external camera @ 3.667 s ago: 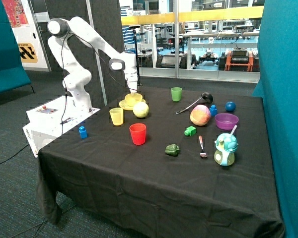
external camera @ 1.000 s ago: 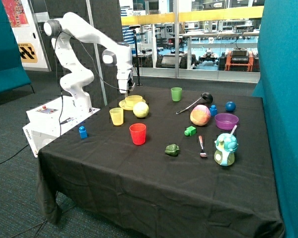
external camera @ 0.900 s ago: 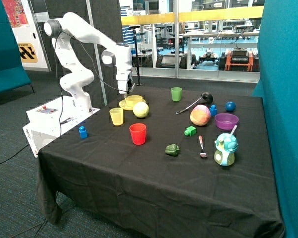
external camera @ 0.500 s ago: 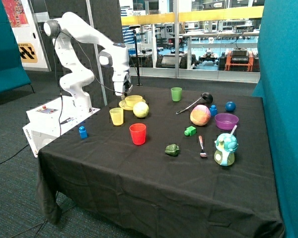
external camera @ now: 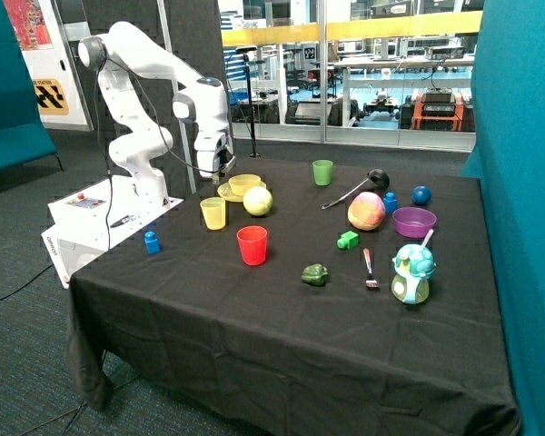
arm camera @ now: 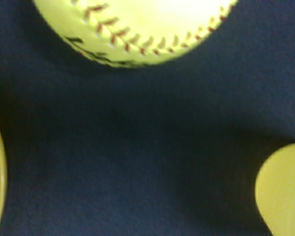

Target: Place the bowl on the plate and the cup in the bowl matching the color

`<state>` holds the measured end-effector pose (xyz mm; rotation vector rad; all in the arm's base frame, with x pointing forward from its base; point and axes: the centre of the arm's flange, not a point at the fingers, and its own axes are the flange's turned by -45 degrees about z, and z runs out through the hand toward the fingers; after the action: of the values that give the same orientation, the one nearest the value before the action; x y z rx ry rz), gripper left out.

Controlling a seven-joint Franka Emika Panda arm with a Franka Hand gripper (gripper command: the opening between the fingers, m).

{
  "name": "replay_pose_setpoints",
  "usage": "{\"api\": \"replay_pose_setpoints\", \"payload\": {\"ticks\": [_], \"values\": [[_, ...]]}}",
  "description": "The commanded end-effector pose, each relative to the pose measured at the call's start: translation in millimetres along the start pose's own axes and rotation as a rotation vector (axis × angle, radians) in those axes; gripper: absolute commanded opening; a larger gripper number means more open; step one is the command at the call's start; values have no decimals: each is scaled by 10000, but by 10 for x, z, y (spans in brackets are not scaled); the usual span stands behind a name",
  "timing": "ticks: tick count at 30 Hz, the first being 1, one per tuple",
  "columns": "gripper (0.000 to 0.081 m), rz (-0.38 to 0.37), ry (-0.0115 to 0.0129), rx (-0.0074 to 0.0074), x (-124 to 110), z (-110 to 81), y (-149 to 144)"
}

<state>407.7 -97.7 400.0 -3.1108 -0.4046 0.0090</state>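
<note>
The bowl (external camera: 244, 183) sits on the plate (external camera: 225, 193), so that step appears complete; the cup (external camera: 213, 213) stands on the black table (external camera: 282, 309), not yet in the bowl. The gripper (external camera: 213, 169) hangs above the cloth, just beside the plate and above and behind the cup. Whether the jaws are open or closed cannot be determined; nothing appears to be held between them. Risk: the cup looks light and smooth, so an off-centre descent could strike its rim (arm camera: 280, 189) and tip it. A second risk is the ball (external camera: 258, 201), which lies touching or just beside the plate; a sideways approach could nudge it into the cup or bowl. The cup lies below the jaws, offset toward the table's near edge.
</note>
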Motion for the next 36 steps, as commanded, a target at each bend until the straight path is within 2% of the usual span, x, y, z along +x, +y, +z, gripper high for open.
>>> {"api": "replay_pose_setpoints", "payload": {"ticks": [1,7,36], "values": [[417,491,52,-52,-191,41,129],[422,537,52,-52,-233,111,179],[411,227,51,-52,-114,437,173]]}}
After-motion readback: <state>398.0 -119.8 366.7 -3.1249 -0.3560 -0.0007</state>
